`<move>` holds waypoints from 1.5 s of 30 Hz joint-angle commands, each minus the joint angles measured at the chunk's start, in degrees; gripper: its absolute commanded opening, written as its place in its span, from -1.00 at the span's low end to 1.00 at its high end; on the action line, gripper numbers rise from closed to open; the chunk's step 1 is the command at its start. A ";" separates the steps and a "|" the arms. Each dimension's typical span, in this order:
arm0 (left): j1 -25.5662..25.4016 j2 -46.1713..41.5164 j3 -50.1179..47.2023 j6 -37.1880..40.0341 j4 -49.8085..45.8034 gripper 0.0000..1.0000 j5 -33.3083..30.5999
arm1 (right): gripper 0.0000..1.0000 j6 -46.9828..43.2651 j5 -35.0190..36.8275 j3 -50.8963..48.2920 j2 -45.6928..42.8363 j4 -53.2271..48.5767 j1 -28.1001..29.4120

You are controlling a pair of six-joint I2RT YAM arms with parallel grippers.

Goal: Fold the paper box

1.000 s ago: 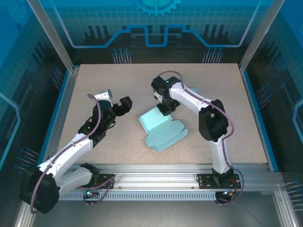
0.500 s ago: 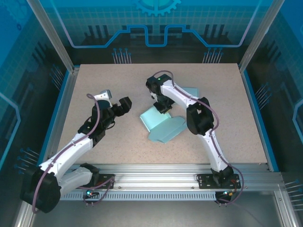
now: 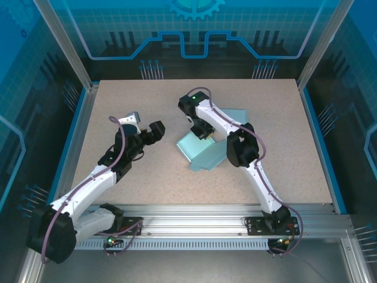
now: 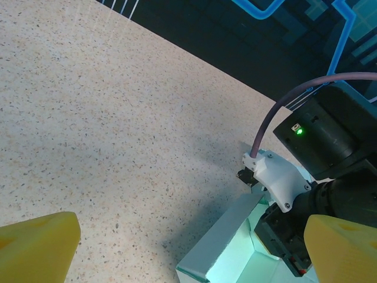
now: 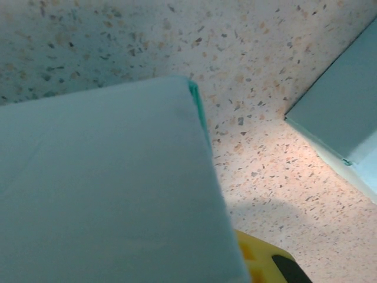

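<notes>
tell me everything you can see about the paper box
The paper box is pale teal thin card, part folded, with one wall standing and its hollow open. It lies mid table, skewed to the edges. The right gripper meets its far edge, and a smooth panel hangs close over that wrist camera.

table [image 3: 141,100]: speckled beige top, blue-edged | enclosure: framed by aluminium posts [image 3: 63,44], walled by blue circuit-print panels [image 3: 247,29] | evenly lit

We get bright, even, blue-tinted overhead light on the bench [image 3: 294,147]. A soft shadow lies under the right gripper [image 3: 199,132]; close against it, the paper box [image 5: 106,194] is blurred.
</notes>
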 commanded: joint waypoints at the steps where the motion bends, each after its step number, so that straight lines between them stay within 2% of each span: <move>1: 0.70 0.55 -0.77 -0.47 1.34 0.98 1.19 | -0.96 0.05 4.80 -0.81 6.39 4.74 0.46; 4: 0.70 0.94 -0.59 -0.43 1.56 0.98 1.37 | -0.90 -0.62 7.02 -0.83 6.95 6.60 0.94; 10: 0.74 1.51 -0.42 -0.26 1.57 0.98 1.48 | -0.91 -2.16 5.79 -1.52 5.40 10.05 1.71; 15: 0.71 2.09 -0.22 -0.35 1.75 0.98 1.59 | -0.83 -5.67 6.14 -1.83 4.83 12.05 2.92; 16: 0.70 2.13 -0.24 -0.25 1.75 0.98 1.63 | -0.80 -5.94 7.00 -2.09 5.06 12.65 3.04; 17: 0.70 2.14 -0.24 -0.22 1.70 0.98 1.59 | -0.63 -6.31 7.66 -2.23 5.49 13.01 3.14; 18: 0.70 2.19 -0.24 -0.22 1.72 0.97 1.66 | -0.55 -6.58 7.74 -2.15 5.99 13.23 3.15; 20: 0.74 2.14 -0.24 -0.16 1.66 0.98 1.68 | -0.50 -6.88 8.01 -2.07 7.20 13.69 3.17; 22: 0.70 2.09 -0.24 -0.14 1.52 0.98 1.72 | -0.54 -6.94 8.14 -1.98 8.03 14.05 3.15; 25: 0.75 1.98 -0.25 -0.04 1.42 0.98 1.72 | -0.74 -6.77 7.29 -2.32 8.28 14.63 3.18; 28: 0.70 1.91 -0.23 0.02 1.26 0.98 1.75 | -0.84 -7.11 7.53 -3.85 7.29 16.39 3.38; 34: 0.70 1.64 -0.46 0.27 1.13 0.98 1.62 | -0.85 -9.34 14.10 -8.39 7.18 21.75 4.34; 40: 0.70 1.59 -0.59 0.48 0.98 0.98 1.62 | -0.95 -9.02 21.72 -9.65 10.37 23.09 5.30; 45: 0.70 1.21 -0.42 0.78 0.45 0.98 1.38 | -0.97 -8.90 17.65 -11.15 7.41 23.33 6.27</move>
